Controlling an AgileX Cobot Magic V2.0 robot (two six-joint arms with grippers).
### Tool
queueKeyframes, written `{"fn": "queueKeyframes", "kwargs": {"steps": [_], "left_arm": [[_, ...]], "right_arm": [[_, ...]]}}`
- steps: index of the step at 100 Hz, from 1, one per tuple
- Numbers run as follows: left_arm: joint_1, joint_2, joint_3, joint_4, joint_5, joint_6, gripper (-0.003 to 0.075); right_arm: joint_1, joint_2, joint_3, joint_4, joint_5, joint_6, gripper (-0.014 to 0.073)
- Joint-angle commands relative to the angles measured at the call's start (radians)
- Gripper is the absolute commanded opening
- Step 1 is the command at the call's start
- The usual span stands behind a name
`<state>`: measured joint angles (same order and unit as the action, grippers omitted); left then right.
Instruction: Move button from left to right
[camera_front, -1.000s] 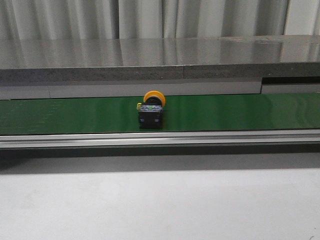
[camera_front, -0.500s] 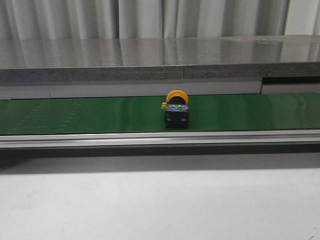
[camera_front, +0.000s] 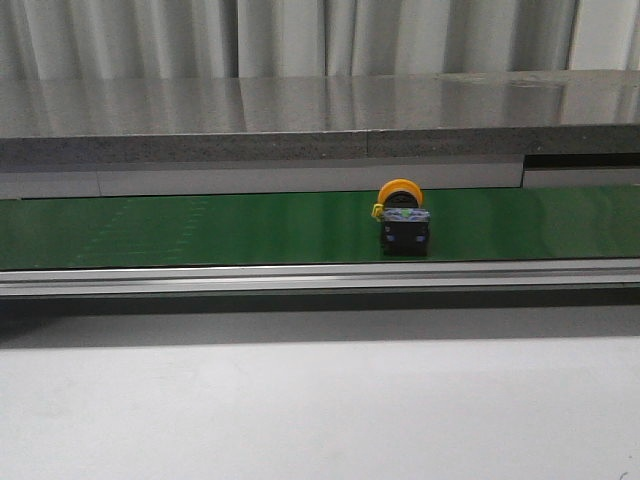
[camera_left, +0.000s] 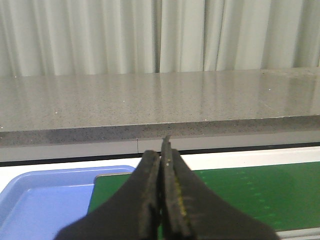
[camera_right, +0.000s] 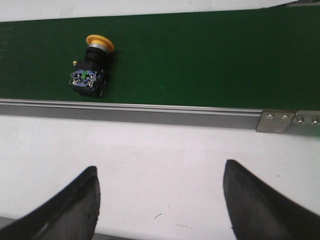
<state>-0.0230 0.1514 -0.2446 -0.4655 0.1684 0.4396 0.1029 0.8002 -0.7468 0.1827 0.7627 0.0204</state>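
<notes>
The button (camera_front: 402, 219), a yellow-orange cap on a black boxy body, lies on its side on the green conveyor belt (camera_front: 200, 228), right of the middle in the front view. It also shows in the right wrist view (camera_right: 90, 67), cap pointing away from me. My right gripper (camera_right: 159, 175) is open and empty above the white table, well short of the button. My left gripper (camera_left: 162, 152) is shut and empty near the belt's left end. Neither gripper shows in the front view.
A blue tray (camera_left: 45, 200) sits at the belt's left end. A silver rail (camera_front: 320, 277) runs along the belt's near edge, with a bracket (camera_right: 289, 120) on it. A grey stone ledge (camera_front: 320, 120) stands behind the belt. White table (camera_front: 320, 410) lies in front.
The button has travelled to the right along the green belt, from just left of centre to right of centre. No gripper touched it.
</notes>
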Motion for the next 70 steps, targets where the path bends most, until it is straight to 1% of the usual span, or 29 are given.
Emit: {"fn": "queueKeyframes", "kwargs": {"steps": [1, 21, 45, 70], "left_arm": [[-0.007, 0.009, -0.027, -0.013, -0.078, 0.001, -0.002], [-0.007, 0.009, -0.027, -0.013, -0.078, 0.001, -0.002], [-0.007, 0.009, -0.027, -0.013, -0.078, 0.001, -0.002], [-0.007, 0.009, -0.027, -0.013, -0.078, 0.001, -0.002]], "right_arm": [[-0.001, 0.048, -0.046, 0.013, -0.073, -0.002, 0.0531], [-0.001, 0.219, -0.115, 0.014, -0.083, -0.054, 0.0531], [-0.001, 0.419, -0.229, 0.014, -0.082, -0.057, 0.0531], [-0.001, 0.559, -0.313, 0.017, -0.086, -0.083, 0.0531]]}}
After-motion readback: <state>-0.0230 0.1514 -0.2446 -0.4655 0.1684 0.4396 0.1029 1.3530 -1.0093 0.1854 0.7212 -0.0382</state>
